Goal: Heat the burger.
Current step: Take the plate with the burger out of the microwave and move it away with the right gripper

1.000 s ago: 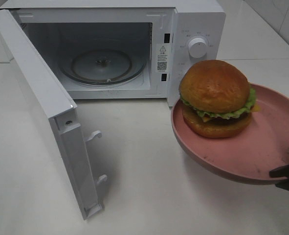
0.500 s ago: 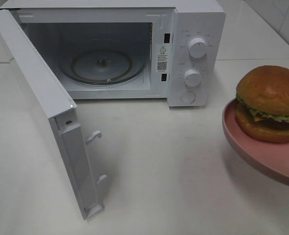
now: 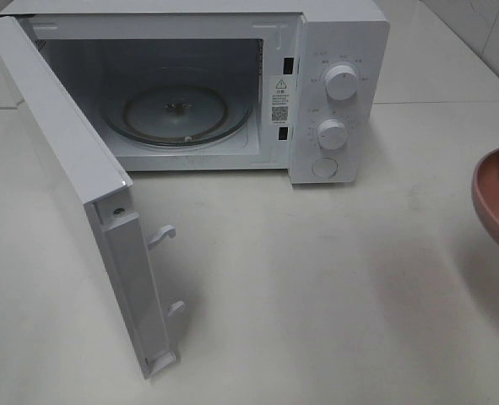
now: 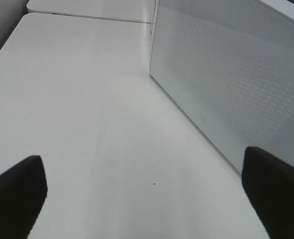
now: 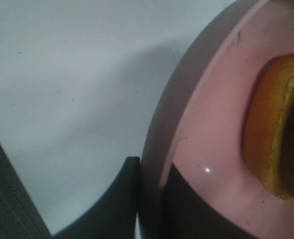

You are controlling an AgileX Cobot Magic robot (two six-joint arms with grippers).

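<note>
Two grippers: left gripper point(image 4: 142, 199) jaws wide, empty; right gripper point(image 5: 149, 199) jaws clamping pink plate point(image 5: 206, 129) rim.

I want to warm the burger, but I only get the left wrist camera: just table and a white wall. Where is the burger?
Observer: The burger sits on a pink plate, at the high view's right edge.
Operator: Who's holding it?
Observer: The right gripper is shut on the plate's rim.
Operator: Can it go in?
Observer: The microwave has its door standing wide open; its glass turntable is bare.
</note>
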